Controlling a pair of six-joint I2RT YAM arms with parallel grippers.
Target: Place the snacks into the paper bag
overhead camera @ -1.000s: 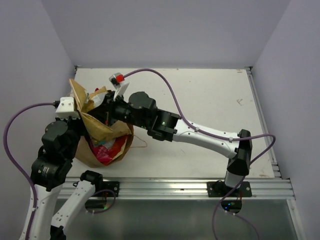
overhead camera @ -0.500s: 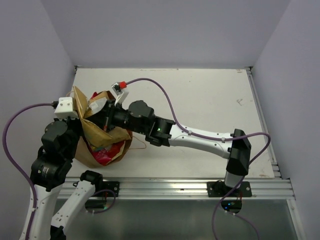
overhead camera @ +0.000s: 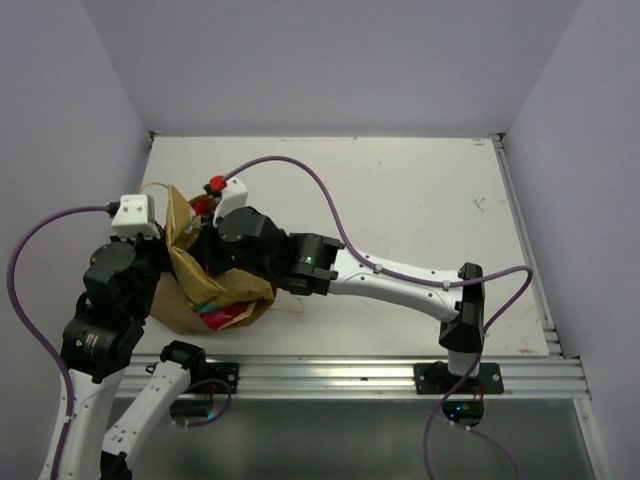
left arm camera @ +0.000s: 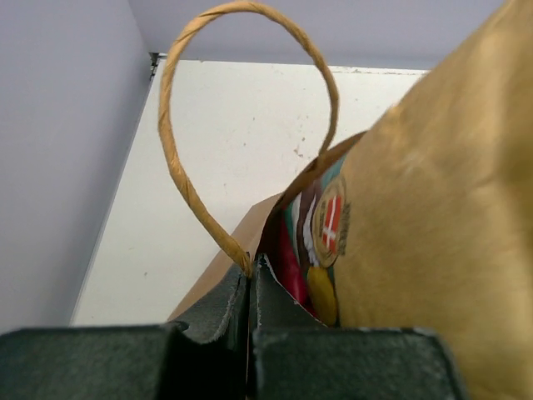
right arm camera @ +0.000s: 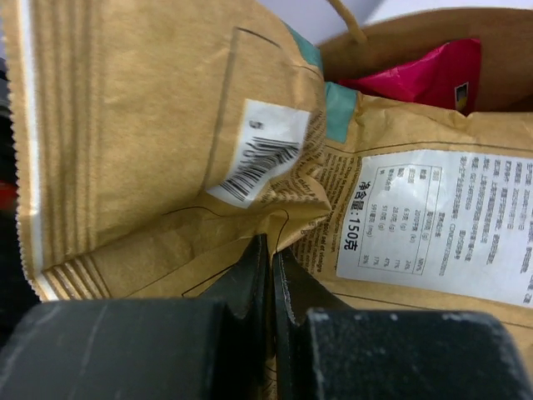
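We are looking over the left gripper (left arm camera: 251, 283), whose dark jaws are pressing together with only a thin slit between them. They are closing at the rim of the paper bag (left arm camera: 262, 221), where one end of its twine handle (left arm camera: 177, 167) is meeting the paper. The handle is arching up in a tall loop. On the right, a tan packet (left arm camera: 433, 217) is filling the bag's mouth, with green, red and white print showing along its edge. Behind, the white table (left arm camera: 233, 142) is running back beside a lavender wall (left arm camera: 58, 150).

Inside the paper bag (overhead camera: 175, 305), the right gripper (right arm camera: 270, 254) is hidden (top view only).
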